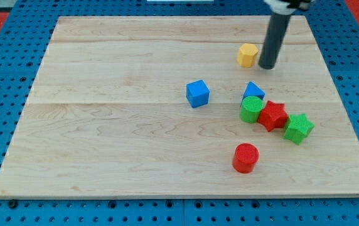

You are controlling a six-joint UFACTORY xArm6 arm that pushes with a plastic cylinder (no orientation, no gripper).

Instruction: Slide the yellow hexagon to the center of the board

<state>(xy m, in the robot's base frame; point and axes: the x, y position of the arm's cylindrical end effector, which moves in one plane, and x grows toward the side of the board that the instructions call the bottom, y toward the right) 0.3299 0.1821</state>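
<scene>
The yellow hexagon (247, 54) lies on the wooden board (117, 132) in the upper right part of the view. My tip (268, 65) stands just to the right of the yellow hexagon, a small gap apart from it. The dark rod rises from the tip toward the view's top edge. The board's middle lies to the lower left of the hexagon, near the blue cube (198, 93).
A blue triangular block (253, 91) sits below the hexagon, touching a green cylinder (251, 108). A red star (272, 115) and a green star (299, 128) follow to the right. A red cylinder (245, 157) stands lower down. Blue pegboard surrounds the board.
</scene>
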